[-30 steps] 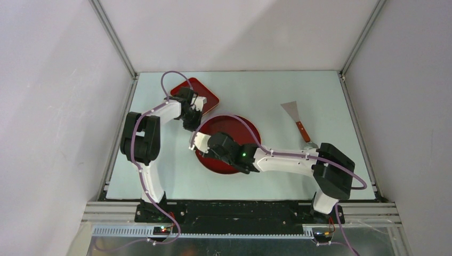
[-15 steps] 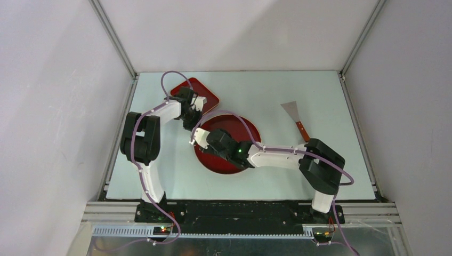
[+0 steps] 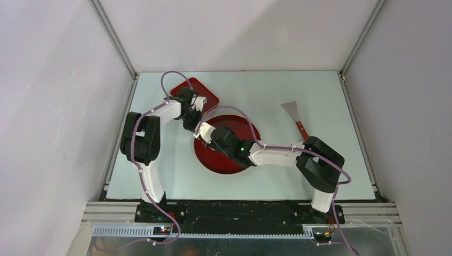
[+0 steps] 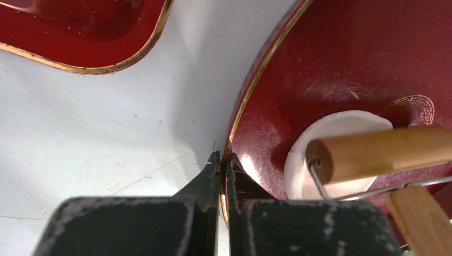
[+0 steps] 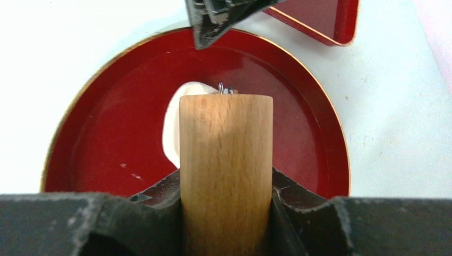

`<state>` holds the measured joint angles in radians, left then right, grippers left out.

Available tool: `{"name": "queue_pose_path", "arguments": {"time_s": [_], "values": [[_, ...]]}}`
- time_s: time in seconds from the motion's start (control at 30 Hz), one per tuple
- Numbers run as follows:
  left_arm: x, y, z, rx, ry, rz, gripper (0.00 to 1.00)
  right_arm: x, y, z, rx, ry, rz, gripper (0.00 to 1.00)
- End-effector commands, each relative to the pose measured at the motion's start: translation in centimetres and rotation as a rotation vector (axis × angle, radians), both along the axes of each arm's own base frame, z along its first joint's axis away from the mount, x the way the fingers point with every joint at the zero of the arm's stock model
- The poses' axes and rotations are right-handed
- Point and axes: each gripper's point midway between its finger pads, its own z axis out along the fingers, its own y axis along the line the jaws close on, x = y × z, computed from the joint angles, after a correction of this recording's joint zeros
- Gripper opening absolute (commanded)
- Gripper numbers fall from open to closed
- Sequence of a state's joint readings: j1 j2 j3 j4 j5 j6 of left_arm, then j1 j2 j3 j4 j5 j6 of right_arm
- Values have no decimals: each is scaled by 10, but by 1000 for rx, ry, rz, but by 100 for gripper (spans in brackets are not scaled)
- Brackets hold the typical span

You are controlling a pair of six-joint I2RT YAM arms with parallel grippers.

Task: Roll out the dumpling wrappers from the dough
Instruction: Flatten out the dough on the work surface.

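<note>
A white dough wrapper (image 4: 341, 120) lies flat on the round red plate (image 4: 341, 64), partly under a wooden roller (image 4: 378, 152). My right gripper (image 5: 226, 184) is shut on the roller's wooden handle (image 5: 226, 154); the wrapper (image 5: 173, 128) shows beyond the handle's end. My left gripper (image 4: 223, 157) is shut on the plate's gold rim at its left edge. In the top view the left gripper (image 3: 193, 125) and right gripper (image 3: 209, 136) meet over the plate's (image 3: 226, 162) far-left part, and the wrapper is hidden under the arms.
A square red tray (image 3: 205, 93) lies behind the plate, close to its rim; it also shows in the left wrist view (image 4: 80, 26). A metal scraper with a wooden handle (image 3: 296, 114) lies at the right of the table.
My right arm has pushed the roller away from me, toward the plate's far-left rim, with its elbow shifting left. The left arm and the plate have stayed still.
</note>
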<state>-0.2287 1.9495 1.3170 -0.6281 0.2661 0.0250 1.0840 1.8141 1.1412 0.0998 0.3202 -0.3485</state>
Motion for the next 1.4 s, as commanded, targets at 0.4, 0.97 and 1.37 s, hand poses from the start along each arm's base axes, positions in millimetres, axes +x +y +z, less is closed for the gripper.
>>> {"name": "queue_pose_path", "arguments": {"time_s": [0.4, 0.97, 1.37], "values": [[0, 5, -14, 33, 28, 24, 0, 9, -103, -69, -267, 178, -175, 0], [0, 5, -15, 35, 31, 23, 0, -30, 13, 51, -30, -71, 171, 0], [0, 4, -15, 31, 33, 19, 0, -20, 33, 58, -3, -42, 158, 0]]}}
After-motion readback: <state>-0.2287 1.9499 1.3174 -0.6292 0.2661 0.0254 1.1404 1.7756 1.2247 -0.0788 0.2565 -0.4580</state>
